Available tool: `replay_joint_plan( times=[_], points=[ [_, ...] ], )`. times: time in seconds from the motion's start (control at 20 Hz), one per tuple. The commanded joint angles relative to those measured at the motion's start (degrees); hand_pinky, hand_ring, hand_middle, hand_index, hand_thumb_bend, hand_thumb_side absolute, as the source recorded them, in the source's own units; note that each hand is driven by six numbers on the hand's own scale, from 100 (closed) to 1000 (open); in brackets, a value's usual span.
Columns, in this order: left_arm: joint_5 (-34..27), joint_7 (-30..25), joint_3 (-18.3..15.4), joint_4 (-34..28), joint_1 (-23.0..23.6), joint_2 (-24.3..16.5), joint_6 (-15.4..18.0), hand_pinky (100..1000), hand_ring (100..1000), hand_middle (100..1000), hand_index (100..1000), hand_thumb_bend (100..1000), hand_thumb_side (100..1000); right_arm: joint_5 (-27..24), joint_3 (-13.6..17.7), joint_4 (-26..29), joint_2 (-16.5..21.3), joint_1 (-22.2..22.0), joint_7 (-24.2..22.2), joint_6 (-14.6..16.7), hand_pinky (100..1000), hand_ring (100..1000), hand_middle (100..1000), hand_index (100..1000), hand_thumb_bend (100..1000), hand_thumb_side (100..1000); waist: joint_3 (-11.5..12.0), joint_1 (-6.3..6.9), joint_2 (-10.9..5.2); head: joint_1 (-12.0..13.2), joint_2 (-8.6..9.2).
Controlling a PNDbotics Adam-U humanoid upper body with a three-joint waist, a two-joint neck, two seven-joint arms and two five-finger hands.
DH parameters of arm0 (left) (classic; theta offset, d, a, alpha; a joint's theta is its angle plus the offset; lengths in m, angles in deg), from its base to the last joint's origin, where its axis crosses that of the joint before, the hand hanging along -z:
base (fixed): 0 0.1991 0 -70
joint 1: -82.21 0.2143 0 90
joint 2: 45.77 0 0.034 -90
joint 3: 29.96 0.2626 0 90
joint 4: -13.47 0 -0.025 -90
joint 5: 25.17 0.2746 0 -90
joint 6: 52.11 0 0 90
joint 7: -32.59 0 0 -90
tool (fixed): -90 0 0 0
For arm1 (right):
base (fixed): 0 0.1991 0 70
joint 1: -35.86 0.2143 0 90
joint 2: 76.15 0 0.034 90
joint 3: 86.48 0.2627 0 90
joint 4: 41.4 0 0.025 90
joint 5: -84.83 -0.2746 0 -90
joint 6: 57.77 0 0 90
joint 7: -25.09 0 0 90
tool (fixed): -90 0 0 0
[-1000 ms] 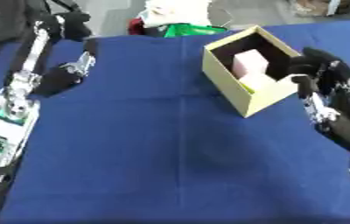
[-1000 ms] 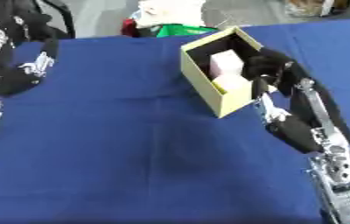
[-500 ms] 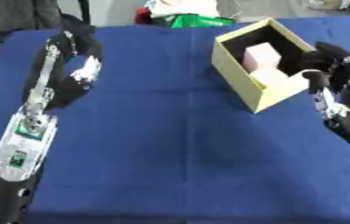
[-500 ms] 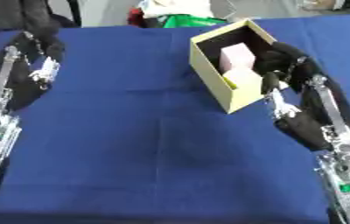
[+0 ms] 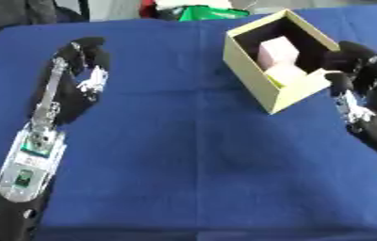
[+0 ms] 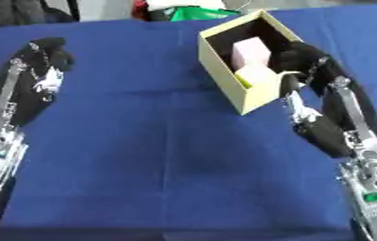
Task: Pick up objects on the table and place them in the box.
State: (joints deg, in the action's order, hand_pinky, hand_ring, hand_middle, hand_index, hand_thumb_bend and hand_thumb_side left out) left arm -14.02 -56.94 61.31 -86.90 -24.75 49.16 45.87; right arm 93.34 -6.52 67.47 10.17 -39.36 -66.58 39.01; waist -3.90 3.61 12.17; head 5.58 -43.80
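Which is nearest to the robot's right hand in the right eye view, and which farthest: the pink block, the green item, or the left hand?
1. Pink block, inside the box beside the right hand.
2. Green item, beyond the table's far edge.
3. Left hand, far left.

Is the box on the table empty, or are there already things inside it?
Not empty. The open-topped box holds a pink block and a pale yellow block.

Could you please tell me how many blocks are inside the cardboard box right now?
2: a pale pink block toward the far side of the tan cardboard box, and a pale yellow block nearer, beside the right hand. Others may be hidden.
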Motion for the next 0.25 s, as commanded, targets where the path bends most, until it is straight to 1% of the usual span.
replay_joint_plan(
  times=[0.05, 0.25],
  points=[
    [-0.2, -0.2, 0.0, -0.7, -0.1, -0.2, 0.0, 657, 650, 569, 792, 160, 595, 0.4, 0.4, 1.2, 0.3, 0.4, 0.3, 0.1, 784, 803, 783, 920, 100, 527, 0.0, -0.13, -0.67, -0.3, -0.32],
    [-0.3, -0.1, 0.0, -0.8, 0.1, -0.2, -0.2, 657, 650, 569, 792, 159, 596, 0.4, 0.4, 1.2, 0.3, 0.4, 0.4, 0.1, 784, 803, 783, 920, 100, 526, -0.2, -0.15, -0.70, -0.4, -0.18]
  ],
)
